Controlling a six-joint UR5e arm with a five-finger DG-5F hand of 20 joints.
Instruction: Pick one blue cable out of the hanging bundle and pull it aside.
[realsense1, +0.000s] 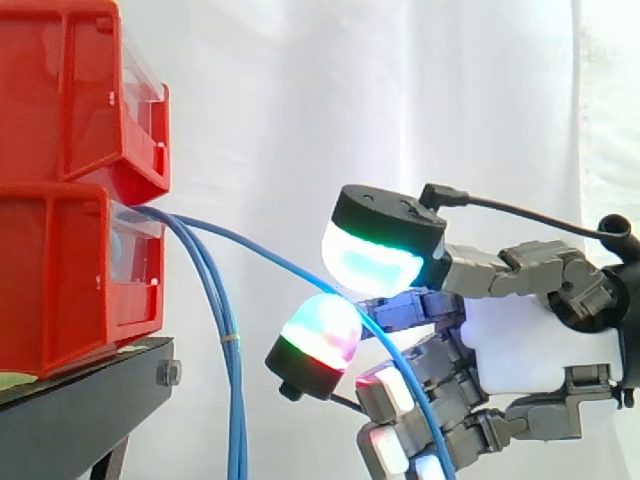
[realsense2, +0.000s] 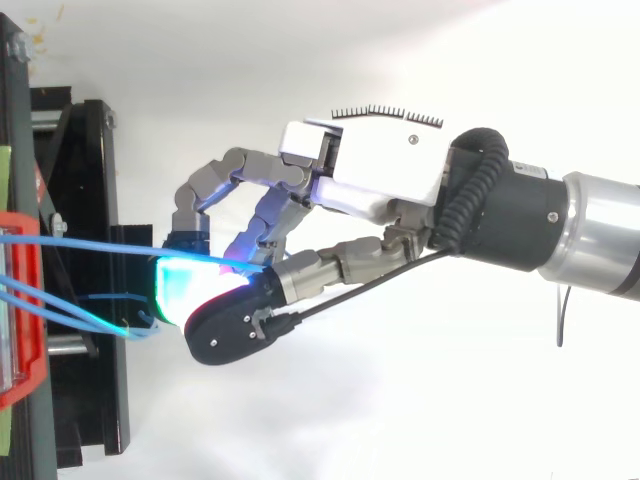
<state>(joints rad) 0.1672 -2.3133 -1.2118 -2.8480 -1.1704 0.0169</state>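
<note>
bins (realsense1: 70, 270): well out past the fingers (realsense1: 372, 262) | fingers: curled, two glowing pads pinching one cable | bundle (realsense1: 236, 400): hangs upright between bins and fingers, apart from them | cable (realsense1: 250, 245): slants from bin down into the pinch, then drops under the fingers

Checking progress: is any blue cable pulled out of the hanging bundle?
Out: one blue cable slants away from the hanging bundle to the hand, pinched between two glowing pads.
</note>
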